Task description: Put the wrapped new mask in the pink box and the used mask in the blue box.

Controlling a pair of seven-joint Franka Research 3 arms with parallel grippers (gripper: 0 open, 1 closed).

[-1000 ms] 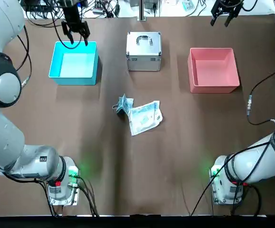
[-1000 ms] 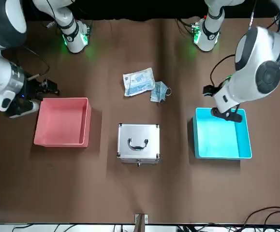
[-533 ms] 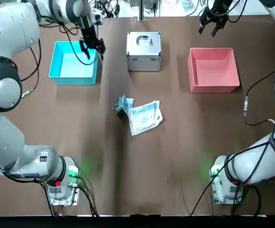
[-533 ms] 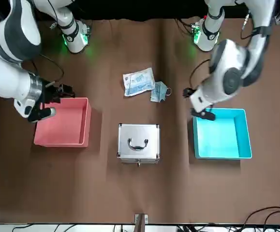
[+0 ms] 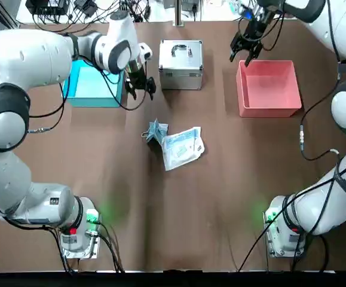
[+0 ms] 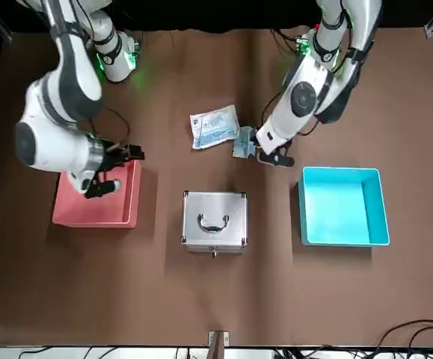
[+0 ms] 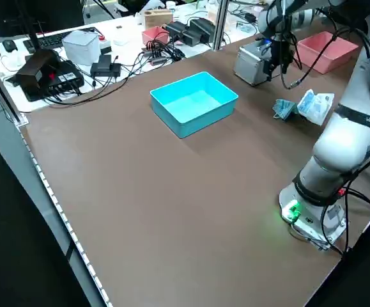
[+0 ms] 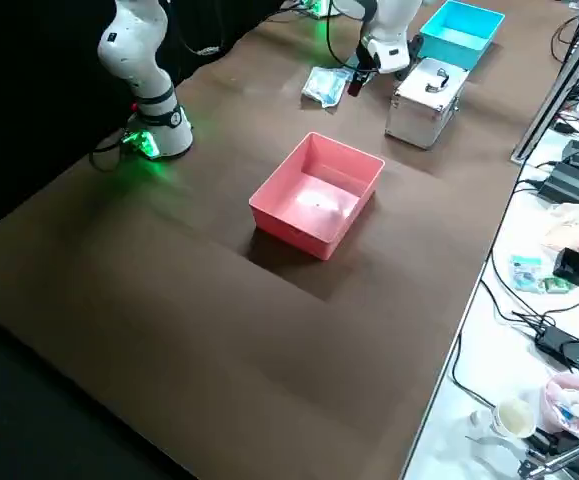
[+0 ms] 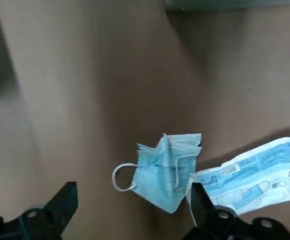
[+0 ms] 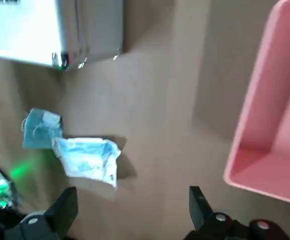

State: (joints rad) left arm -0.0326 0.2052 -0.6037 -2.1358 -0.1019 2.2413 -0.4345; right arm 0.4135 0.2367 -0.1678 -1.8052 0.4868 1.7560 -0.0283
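The used mask (image 5: 155,131) lies bunched at mid-table, touching the wrapped new mask (image 5: 183,147), a flat glossy packet beside it. My left gripper (image 5: 140,87) hovers open between the blue box (image 5: 94,89) and the silver case, a short way beyond the used mask (image 9: 165,162), with nothing between its fingers (image 9: 66,200). My right gripper (image 5: 244,50) hangs open and holds nothing at the far inner corner of the pink box (image 5: 268,89). Its wrist view shows the pink box wall (image 10: 265,125) and both masks farther off. Both boxes hold nothing.
A silver metal case (image 5: 181,63) with a handle stands between the two boxes at the back. Cables and equipment lie beyond the table's far edge. The arm bases (image 5: 77,233) sit at the near corners.
My left gripper has swung from the blue box's far edge to the gap beside the silver case, nearer the masks. My right gripper has moved inward along the pink box's far side.
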